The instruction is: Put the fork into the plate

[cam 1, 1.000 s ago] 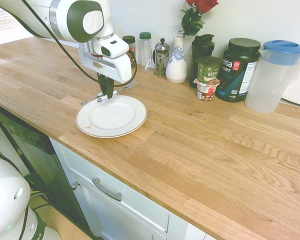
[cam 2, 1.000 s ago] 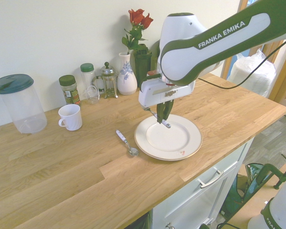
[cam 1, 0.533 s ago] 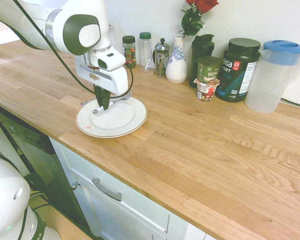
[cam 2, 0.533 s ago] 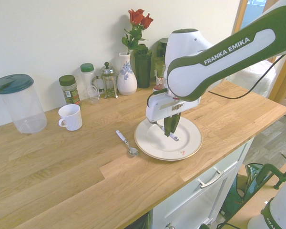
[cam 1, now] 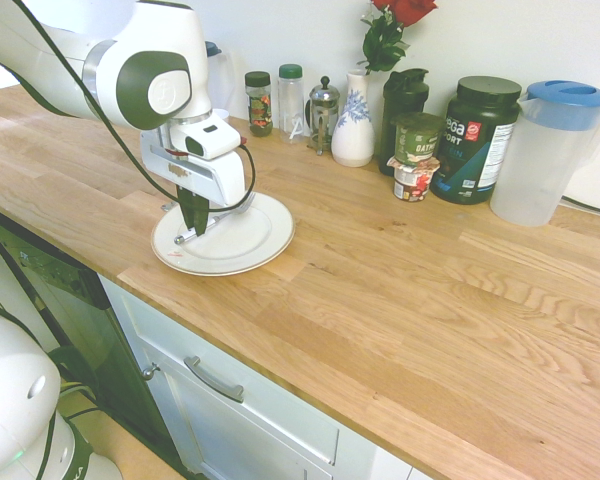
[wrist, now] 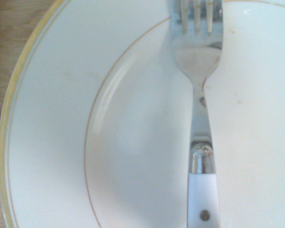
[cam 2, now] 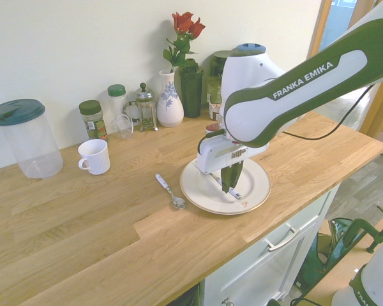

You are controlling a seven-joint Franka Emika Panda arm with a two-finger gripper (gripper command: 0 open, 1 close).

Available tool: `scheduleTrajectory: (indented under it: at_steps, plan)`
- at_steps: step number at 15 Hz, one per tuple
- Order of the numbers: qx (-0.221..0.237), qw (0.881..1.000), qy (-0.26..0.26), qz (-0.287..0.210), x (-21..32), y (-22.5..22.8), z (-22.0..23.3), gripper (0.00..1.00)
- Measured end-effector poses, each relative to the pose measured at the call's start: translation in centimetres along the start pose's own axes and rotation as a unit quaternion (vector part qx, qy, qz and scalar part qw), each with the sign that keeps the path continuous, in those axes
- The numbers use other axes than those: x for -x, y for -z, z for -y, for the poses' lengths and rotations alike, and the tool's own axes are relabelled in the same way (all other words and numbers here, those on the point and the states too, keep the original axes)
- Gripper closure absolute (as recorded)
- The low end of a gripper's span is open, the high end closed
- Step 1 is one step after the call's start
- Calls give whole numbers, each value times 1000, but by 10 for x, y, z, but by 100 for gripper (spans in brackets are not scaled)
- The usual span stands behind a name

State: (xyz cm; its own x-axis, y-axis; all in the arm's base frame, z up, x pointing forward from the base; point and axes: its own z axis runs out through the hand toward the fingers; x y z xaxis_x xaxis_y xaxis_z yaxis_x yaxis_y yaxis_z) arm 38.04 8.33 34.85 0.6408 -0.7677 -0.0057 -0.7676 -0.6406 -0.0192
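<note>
The round white plate (cam 1: pixel 252 238) with its thin gold line lies on the wooden counter near the front edge. My gripper (cam 1: pixel 192 224) hangs low over the plate's left part, shut on the handle of the fork (cam 1: pixel 202 229). In the second exterior view the gripper (cam 2: pixel 228 186) stands over the plate (cam 2: pixel 255 183), and the fork's end (cam 2: pixel 233 193) pokes out just above the plate's surface. The wrist view shows the fork (wrist: pixel 198 90), silver with a white handle, lying along the middle of the plate (wrist: pixel 57 123). Whether the fork touches the plate I cannot tell.
A spoon (cam 2: pixel 170 192) lies on the counter just left of the plate, with a white mug (cam 2: pixel 94 156) behind it. Along the wall stand a clear pitcher (cam 1: pixel 548 150), a vase of roses (cam 1: pixel 354 125), a French press (cam 1: pixel 323 113) and several jars.
The arm has come down and moved towards the counter's front edge, carrying the fork from the plate's back rim to low over its middle.
</note>
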Motion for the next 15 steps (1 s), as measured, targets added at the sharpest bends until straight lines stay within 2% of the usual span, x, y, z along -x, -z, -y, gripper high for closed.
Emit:
scheduleTrajectory:
  at_steps: [2,3,15]
  plan:
    - [6,1000,2,2,3,-5,-3,100]
    - [8,1000,4,2,5,-7,-3,0]
    - [9,1000,13,3,5,-8,-2,0]
